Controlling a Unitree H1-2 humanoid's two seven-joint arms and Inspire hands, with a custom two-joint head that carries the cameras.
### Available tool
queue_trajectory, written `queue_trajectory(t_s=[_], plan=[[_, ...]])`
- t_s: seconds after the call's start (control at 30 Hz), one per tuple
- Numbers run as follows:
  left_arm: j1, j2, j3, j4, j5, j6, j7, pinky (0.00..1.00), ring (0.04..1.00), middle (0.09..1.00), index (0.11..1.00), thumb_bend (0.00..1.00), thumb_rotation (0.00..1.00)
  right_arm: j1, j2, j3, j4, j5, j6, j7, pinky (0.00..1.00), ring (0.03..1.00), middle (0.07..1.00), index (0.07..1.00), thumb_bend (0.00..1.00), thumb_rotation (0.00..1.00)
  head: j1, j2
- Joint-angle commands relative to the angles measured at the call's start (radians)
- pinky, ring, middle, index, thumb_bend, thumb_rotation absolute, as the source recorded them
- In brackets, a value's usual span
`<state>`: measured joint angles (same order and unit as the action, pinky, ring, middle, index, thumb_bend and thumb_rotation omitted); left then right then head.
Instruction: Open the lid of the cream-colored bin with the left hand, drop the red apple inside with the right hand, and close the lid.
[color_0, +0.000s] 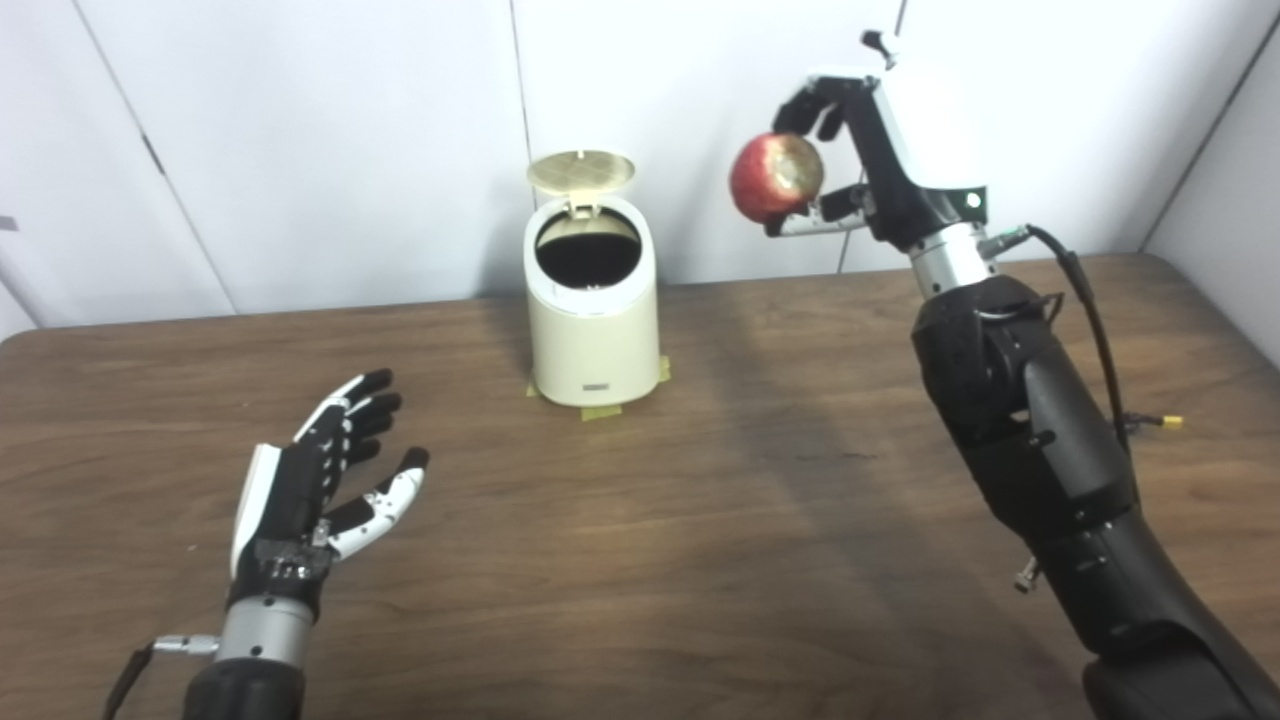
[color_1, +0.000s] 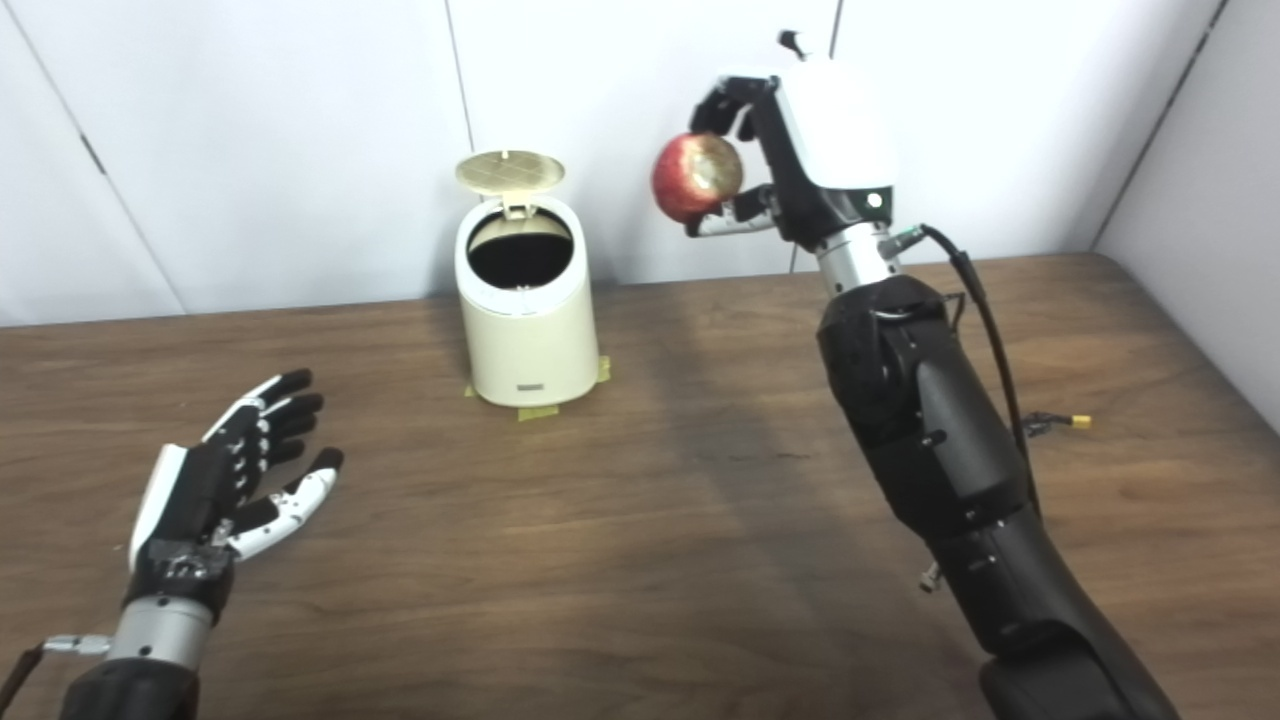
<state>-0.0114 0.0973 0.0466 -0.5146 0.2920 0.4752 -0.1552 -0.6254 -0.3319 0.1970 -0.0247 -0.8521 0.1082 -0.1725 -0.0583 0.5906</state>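
The cream-colored bin (color_0: 593, 330) stands at the back middle of the wooden table. Its round lid (color_0: 581, 172) is swung up and stands open, showing the dark inside. My right hand (color_0: 850, 165) is raised high to the right of the bin and is shut on the red apple (color_0: 776, 177), which hangs in the air above lid height, apart from the bin. My left hand (color_0: 325, 470) is open and empty, palm facing right, low over the table at the front left, well clear of the bin. The same scene shows in the right eye view, with the apple (color_1: 697, 176) and bin (color_1: 527, 320).
Yellow tape pieces (color_0: 600, 410) stick out under the bin's base. A black cable with a yellow tip (color_0: 1165, 421) hangs from the right arm over the table. White wall panels stand behind the table. The table's right edge runs near the side wall.
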Motion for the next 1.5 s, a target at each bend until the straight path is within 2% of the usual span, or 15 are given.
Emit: queue_trajectory(t_s=[0.0, 0.17, 0.23, 0.37, 0.6, 0.63, 0.67, 0.73, 0.8, 1.0, 1.17, 1.3, 1.4, 1.47], plan=[[-0.016, 0.005, -0.009, -0.003, 0.007, -0.033, 0.023, 0.84, 0.831, 0.822, 0.868, 0.40, 0.04, -0.085, 0.011, -0.006, -0.009, -0.006, -0.019, -0.014, 0.92, 0.494, 0.452, 0.495, 0.52, 0.00, 0.003, -0.003], [-0.010, 0.004, -0.021, 0.005, -0.003, -0.047, 0.037, 0.85, 0.838, 0.824, 0.873, 0.39, 0.07, -0.135, 0.054, 0.013, 0.042, -0.026, -0.034, -0.037, 0.86, 0.497, 0.458, 0.490, 0.52, 0.00, 0.016, -0.010], [-0.008, 0.005, -0.028, 0.008, -0.001, -0.054, 0.043, 0.84, 0.835, 0.825, 0.875, 0.38, 0.05, -0.149, 0.068, 0.020, 0.058, -0.032, -0.036, -0.042, 0.84, 0.500, 0.459, 0.486, 0.52, 0.00, 0.023, -0.012], [-0.005, 0.003, -0.037, 0.010, -0.003, -0.061, 0.051, 0.80, 0.826, 0.827, 0.877, 0.38, 0.03, -0.165, 0.085, 0.029, 0.084, -0.020, -0.062, -0.041, 0.87, 0.490, 0.465, 0.488, 0.52, 0.00, 0.026, -0.014], [-0.003, 0.001, -0.051, 0.013, 0.006, -0.060, 0.065, 0.84, 0.839, 0.824, 0.871, 0.38, 0.01, -0.183, 0.116, 0.044, 0.121, -0.015, -0.051, -0.010, 0.91, 0.470, 0.471, 0.495, 0.52, 0.00, 0.038, -0.017], [-0.003, 0.002, -0.054, 0.011, 0.008, -0.058, 0.066, 0.84, 0.837, 0.823, 0.871, 0.38, 0.02, -0.184, 0.120, 0.046, 0.130, -0.016, -0.054, -0.014, 0.91, 0.540, 0.470, 0.497, 0.53, 0.00, 0.042, -0.015], [-0.003, 0.002, -0.055, 0.010, 0.009, -0.056, 0.067, 0.83, 0.835, 0.823, 0.872, 0.38, 0.03, -0.186, 0.124, 0.050, 0.142, -0.017, -0.064, -0.025, 0.90, 0.564, 0.469, 0.499, 0.53, 0.00, 0.042, -0.015], [-0.005, 0.001, -0.056, 0.006, 0.010, -0.052, 0.069, 0.82, 0.832, 0.823, 0.874, 0.39, 0.05, -0.187, 0.132, 0.055, 0.160, -0.015, -0.078, -0.038, 0.88, 0.498, 0.462, 0.502, 0.52, 0.00, 0.045, -0.014], [-0.007, 0.002, -0.055, 0.005, 0.008, -0.050, 0.072, 0.82, 0.829, 0.821, 0.873, 0.39, 0.07, -0.182, 0.137, 0.060, 0.162, -0.017, -0.080, -0.041, 0.87, 0.482, 0.453, 0.507, 0.52, 0.00, 0.045, -0.014], [-0.009, 0.005, -0.054, 0.002, 0.002, -0.043, 0.075, 0.82, 0.831, 0.824, 0.875, 0.38, 0.07, -0.167, 0.145, 0.062, 0.158, -0.014, -0.082, -0.044, 0.87, 0.480, 0.458, 0.501, 0.52, 0.00, 0.042, -0.013], [-0.011, 0.004, -0.059, 0.003, 0.007, -0.040, 0.076, 0.81, 0.826, 0.824, 0.879, 0.38, 0.03, -0.170, 0.150, 0.063, 0.178, -0.017, -0.074, -0.049, 0.88, 0.492, 0.457, 0.494, 0.52, 0.00, 0.043, -0.012], [-0.016, 0.004, -0.055, 0.011, -0.001, -0.049, 0.079, 0.83, 0.829, 0.819, 0.870, 0.39, 0.05, -0.176, 0.161, 0.066, 0.211, -0.014, -0.082, -0.070, 0.87, 0.486, 0.460, 0.494, 0.52, 0.00, 0.043, -0.010], [-0.019, 0.005, -0.051, 0.010, -0.010, -0.052, 0.079, 0.80, 0.820, 0.822, 0.873, 0.38, 0.06, -0.174, 0.172, 0.062, 0.226, 0.006, -0.078, -0.062, 0.89, 0.485, 0.459, 0.495, 0.52, 0.00, 0.043, -0.008], [-0.019, 0.003, -0.048, 0.006, -0.017, -0.049, 0.078, 0.79, 0.821, 0.824, 0.877, 0.38, 0.04, -0.174, 0.175, 0.063, 0.235, 0.012, -0.080, -0.065, 0.86, 0.476, 0.458, 0.499, 0.52, 0.00, 0.045, -0.007]])
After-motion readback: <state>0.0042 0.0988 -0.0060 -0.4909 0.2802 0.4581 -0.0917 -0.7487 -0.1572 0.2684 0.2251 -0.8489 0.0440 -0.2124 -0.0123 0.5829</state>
